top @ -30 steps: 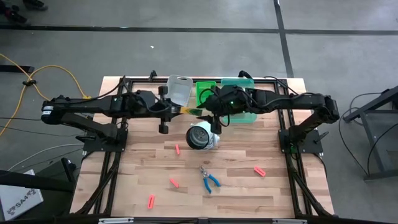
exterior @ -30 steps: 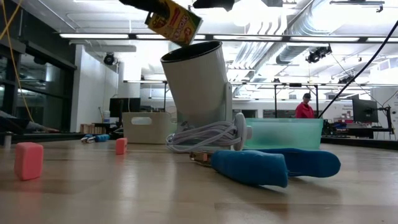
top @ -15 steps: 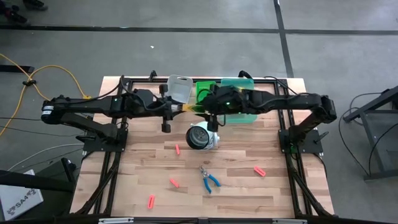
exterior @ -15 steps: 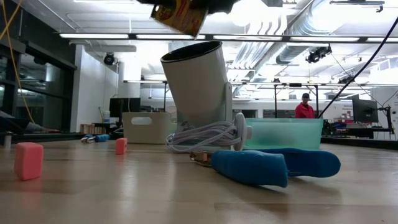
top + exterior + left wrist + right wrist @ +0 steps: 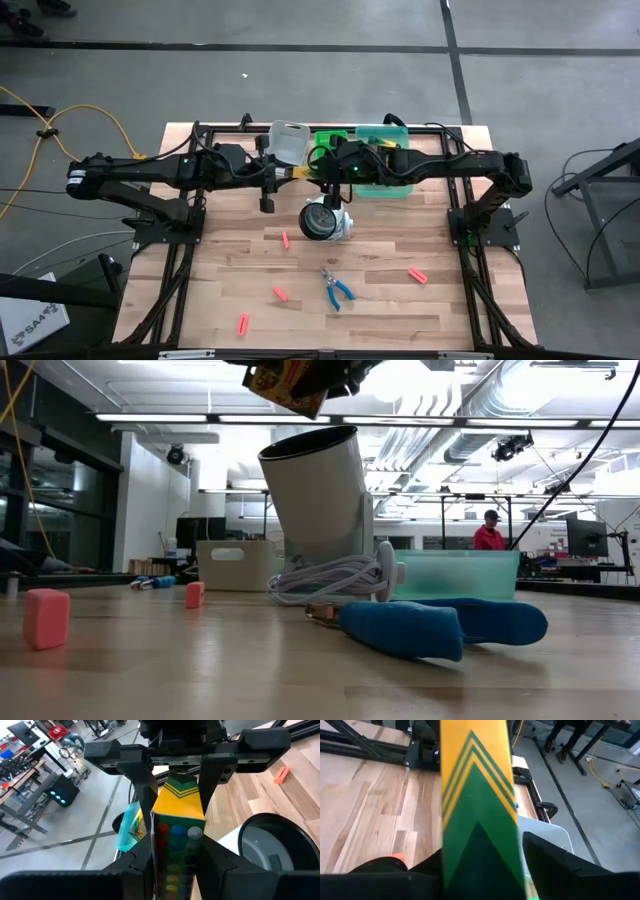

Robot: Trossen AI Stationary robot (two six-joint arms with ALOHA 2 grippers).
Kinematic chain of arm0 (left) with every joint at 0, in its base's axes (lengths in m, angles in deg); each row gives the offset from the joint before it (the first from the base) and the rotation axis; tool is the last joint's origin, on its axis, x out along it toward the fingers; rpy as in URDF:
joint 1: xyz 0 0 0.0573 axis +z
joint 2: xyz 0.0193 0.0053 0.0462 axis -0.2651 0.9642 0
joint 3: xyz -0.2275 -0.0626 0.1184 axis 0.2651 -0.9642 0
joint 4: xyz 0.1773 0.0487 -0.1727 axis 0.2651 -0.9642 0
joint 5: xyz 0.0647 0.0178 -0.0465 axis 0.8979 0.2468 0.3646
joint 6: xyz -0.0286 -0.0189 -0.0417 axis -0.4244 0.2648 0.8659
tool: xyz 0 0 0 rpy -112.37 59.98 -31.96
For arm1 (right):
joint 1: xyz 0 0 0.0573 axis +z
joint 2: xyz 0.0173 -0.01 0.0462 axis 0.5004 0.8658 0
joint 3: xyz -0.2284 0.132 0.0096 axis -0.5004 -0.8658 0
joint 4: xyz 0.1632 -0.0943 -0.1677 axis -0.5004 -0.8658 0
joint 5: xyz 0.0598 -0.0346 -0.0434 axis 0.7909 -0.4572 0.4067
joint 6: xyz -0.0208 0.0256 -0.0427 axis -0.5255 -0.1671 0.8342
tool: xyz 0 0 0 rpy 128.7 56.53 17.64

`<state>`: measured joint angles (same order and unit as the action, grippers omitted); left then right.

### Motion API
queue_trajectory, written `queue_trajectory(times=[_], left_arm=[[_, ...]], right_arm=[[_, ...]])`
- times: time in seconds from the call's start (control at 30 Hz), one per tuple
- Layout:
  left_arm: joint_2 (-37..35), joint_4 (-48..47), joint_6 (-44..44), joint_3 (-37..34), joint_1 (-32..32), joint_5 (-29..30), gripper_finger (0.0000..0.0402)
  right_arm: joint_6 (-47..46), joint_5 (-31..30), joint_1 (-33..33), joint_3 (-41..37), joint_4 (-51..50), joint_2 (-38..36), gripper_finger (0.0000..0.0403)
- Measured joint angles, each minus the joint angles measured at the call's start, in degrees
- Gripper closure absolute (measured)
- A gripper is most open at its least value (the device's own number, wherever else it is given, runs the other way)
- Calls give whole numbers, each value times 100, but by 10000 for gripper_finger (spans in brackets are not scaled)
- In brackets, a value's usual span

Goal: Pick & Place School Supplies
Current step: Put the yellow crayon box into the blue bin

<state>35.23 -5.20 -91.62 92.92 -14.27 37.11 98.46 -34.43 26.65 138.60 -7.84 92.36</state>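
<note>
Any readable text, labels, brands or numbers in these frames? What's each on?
Nothing can be quoted.
crayon box: coloured print on its face, no words legible in any view.
white box on the floor beside the table: dark lettering, too small to read.
No other text visible.

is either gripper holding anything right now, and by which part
The left gripper holds a crayon box by its two sides. The right gripper is around its other end; whether it grips, I cannot tell.
</note>
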Motion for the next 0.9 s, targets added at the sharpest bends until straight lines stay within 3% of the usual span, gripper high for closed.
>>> queue_trajectory(times=[0.23, 0.43, 0.57, 0.7, 0.9], left_arm=[[11, -68, 29, 0, 0, 0, 305], [11, -85, 49, 0, -2, 111, 299], [17, -102, -130, 0, -7, 327, 271], [15, -116, -280, -2, -4, 416, 237], [17, -116, -283, -4, -2, 608, 210]], right_arm=[[47, 86, 3, -2, -27, 0, 304], [-2, 201, 3, -2, -19, 0, 302], [-174, 162, 0, -2, -15, 0, 288], [-191, 170, -2, -2, -42, 0, 309], [-191, 111, -4, -2, -105, 0, 309]])
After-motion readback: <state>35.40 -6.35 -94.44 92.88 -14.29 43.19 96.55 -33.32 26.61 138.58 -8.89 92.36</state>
